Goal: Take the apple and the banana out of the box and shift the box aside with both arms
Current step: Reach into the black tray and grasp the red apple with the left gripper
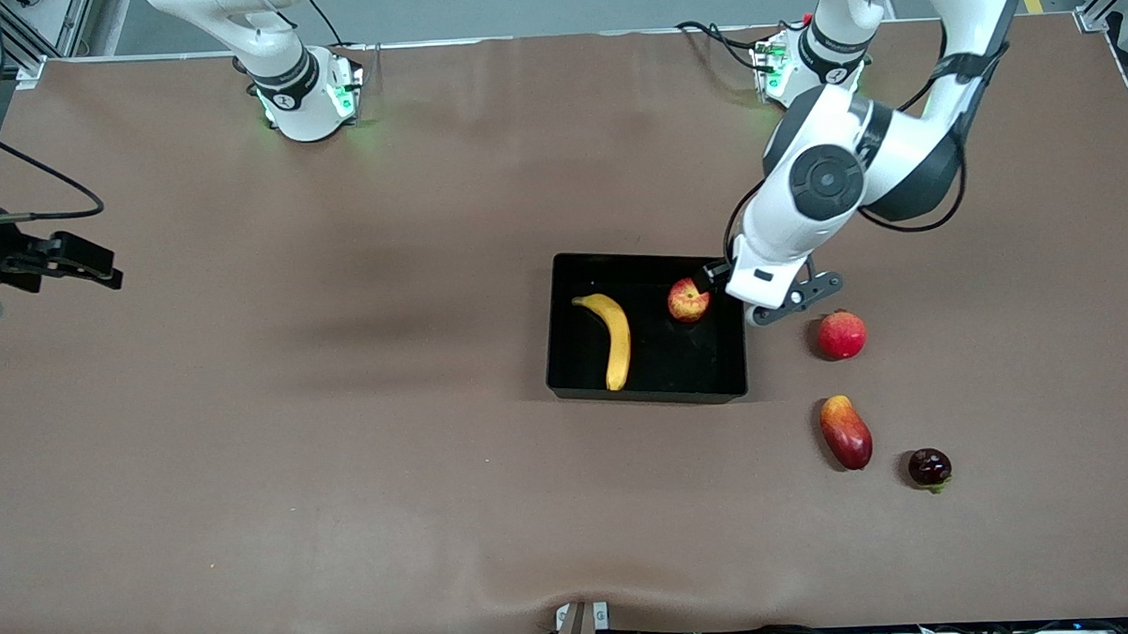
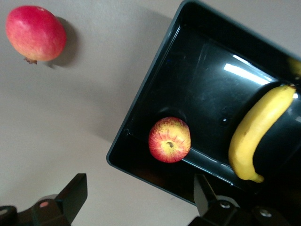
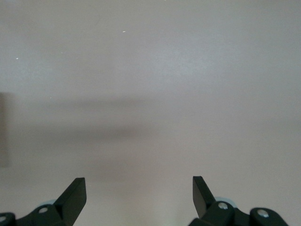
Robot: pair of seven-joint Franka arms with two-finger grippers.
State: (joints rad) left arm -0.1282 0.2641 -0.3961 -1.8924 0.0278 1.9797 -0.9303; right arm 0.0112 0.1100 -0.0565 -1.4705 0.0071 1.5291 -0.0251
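The black tray (image 1: 649, 387) lies on the brown table near its middle. The yellow banana (image 1: 612, 339) lies inside it, and the red-and-yellow apple (image 1: 687, 300) rests in the tray's corner toward the left arm's end. My left gripper (image 1: 724, 283) hovers open and empty over the tray wall beside the apple. In the left wrist view the apple (image 2: 169, 140), the banana (image 2: 256, 141) and the tray wall (image 2: 141, 99) show past the gripper (image 2: 139, 197). My right gripper (image 1: 103, 269) waits open and empty over bare table at the right arm's end, and it also shows in the right wrist view (image 3: 139, 195).
A plain red round fruit (image 1: 841, 334) lies beside the tray toward the left arm's end, also in the left wrist view (image 2: 35, 33). A red-orange mango (image 1: 846, 432) and a small dark fruit (image 1: 929, 467) lie nearer to the front camera.
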